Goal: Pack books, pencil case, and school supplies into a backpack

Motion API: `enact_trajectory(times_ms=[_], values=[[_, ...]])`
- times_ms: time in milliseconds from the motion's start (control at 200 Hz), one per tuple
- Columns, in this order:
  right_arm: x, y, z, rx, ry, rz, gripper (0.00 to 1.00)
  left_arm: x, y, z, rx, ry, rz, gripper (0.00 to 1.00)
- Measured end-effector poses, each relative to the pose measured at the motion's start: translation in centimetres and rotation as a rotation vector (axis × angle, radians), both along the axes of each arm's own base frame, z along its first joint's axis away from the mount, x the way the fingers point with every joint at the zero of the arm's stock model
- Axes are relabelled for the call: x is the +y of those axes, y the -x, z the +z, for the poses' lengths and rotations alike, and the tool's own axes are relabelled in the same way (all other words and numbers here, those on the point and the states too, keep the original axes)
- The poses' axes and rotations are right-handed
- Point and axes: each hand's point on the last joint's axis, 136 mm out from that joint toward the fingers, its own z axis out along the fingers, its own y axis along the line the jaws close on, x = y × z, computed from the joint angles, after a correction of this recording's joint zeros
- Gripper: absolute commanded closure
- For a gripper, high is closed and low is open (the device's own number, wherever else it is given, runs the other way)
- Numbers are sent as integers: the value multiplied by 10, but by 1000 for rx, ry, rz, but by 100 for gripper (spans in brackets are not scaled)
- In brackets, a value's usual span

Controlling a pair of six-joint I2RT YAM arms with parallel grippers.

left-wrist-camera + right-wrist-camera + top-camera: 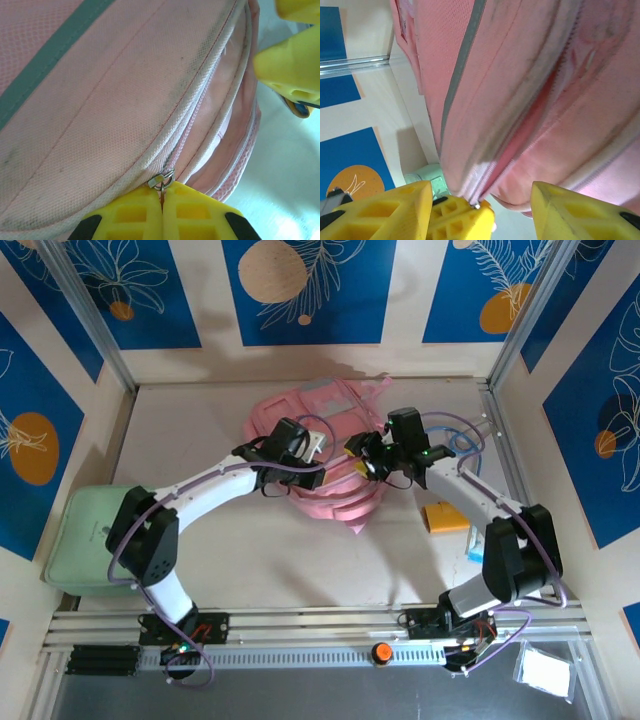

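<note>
Bare table (300,562) nearside of backpack (340,502); green pad (85,535) far left.

Backpack (335,498) is laid mid-table, toward the back. It's flanked by the left gripper (162,212), at its zipper pull (161,180), and the right gripper (362,462) on the right side. A flat pad (85,535) is parked at the left edge, a thin book (445,517) off right.

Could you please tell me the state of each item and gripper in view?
backpack: lying on the table.
zipper: partly open.
left gripper: shut on the zipper pull.
right gripper: open, holding nothing.
yellow book: flat on the table, not packed.
</note>
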Motion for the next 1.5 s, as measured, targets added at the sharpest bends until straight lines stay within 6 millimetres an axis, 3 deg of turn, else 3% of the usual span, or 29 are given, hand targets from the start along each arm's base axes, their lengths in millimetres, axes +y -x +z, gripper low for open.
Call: enact_trajectory(times_ms=[175, 280, 405, 645, 930, 985, 1045, 1115, 1185, 1255, 1335, 1495], values=[[4, -12, -12, 38, 5, -10, 58, -2, 1, -3, 10, -1, -5, 100], [3, -15, -18, 51, 19, -18, 75, -2, 1, -3, 10, -2, -7, 100], [3, -17, -21, 56, 40, -13, 90, -2, 1, -3, 11, -9, -14, 100], [1, -16, -22, 39, 72, 12, 93, 12, -3, -5, 15, -5, -8, 100], [-14, -23, -19, 8, 110, 28, 94, 56, -14, -13, 41, -42, 73, 100], [-14, -22, -19, 8, 115, 34, 92, 58, -15, -14, 45, -38, 76, 100], [-14, -21, -19, 5, 116, 42, 88, 59, -15, -14, 45, -37, 73, 92], [-14, -21, -19, -3, 128, 55, 74, 59, -15, -14, 44, -37, 69, 86], [-20, -22, -19, -15, 158, 53, 61, 64, -18, -15, 38, -56, 82, 69], [-32, -23, -18, -28, 202, 34, 51, 75, -25, -15, 19, -91, 116, 63], [-49, -20, -10, -63, 256, 1, 45, 89, -37, -9, -26, -137, 163, 49], [-90, -2, 8, -124, 381, -78, 41, 103, -51, 16, -120, -159, 234, 37]])
